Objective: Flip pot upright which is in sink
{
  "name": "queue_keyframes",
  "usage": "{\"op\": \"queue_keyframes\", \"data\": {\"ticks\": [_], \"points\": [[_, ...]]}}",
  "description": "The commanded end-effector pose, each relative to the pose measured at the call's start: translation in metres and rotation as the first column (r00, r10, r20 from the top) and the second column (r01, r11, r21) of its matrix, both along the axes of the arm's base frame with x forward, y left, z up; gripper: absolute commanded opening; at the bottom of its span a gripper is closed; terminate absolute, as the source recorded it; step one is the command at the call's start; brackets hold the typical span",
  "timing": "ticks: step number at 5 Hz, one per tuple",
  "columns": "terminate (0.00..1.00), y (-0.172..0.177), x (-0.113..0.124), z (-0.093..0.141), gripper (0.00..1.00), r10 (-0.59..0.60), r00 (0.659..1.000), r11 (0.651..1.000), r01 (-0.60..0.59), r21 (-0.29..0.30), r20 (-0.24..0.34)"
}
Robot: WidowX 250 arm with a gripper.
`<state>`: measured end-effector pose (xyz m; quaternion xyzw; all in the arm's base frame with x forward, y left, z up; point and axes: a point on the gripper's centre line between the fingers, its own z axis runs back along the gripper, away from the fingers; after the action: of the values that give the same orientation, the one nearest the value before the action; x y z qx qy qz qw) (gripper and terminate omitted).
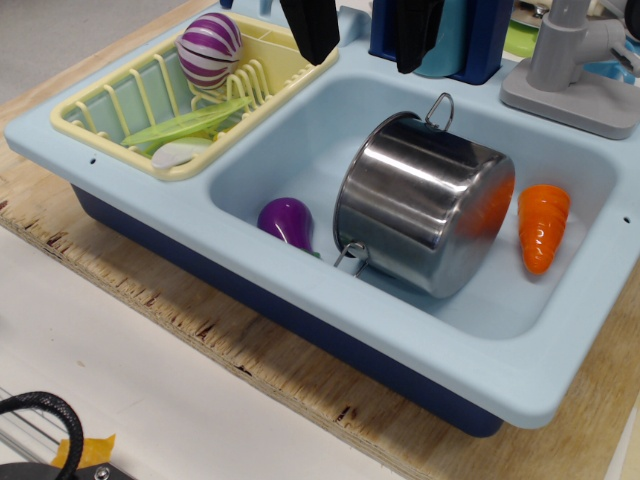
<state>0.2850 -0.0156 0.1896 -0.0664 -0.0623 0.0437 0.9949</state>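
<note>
Here, the shiny stainless-steel cylindrical pot lies tilted in the light blue plastic sink: rigid, slippery; grasp a wire handle. Above it, the black gripper stands open, empty.

You're looking at a shiny silver pot in a light blue sink with a dark blue base. At its 3 o'clock, an orange carrot; at 9, a purple eggplant. The yellow dish rack holds a purple-and-white striped onion.

one pot, one sink, one carrot, one eggplant
</note>
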Motion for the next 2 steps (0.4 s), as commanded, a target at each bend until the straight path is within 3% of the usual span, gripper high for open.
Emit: {"op": "queue_keyframes", "data": {"ticks": [1, 2], "points": [[0.00, 0.000, 0.000, 0.000, 1.00, 0.000, 1.000, 1.000, 0.000, 0.000, 0.000], [0.00, 0.005, -0.006, -0.012, 1.00, 0.055, 0.998, 0.993, -0.053, -0.110, 0.014]]}}
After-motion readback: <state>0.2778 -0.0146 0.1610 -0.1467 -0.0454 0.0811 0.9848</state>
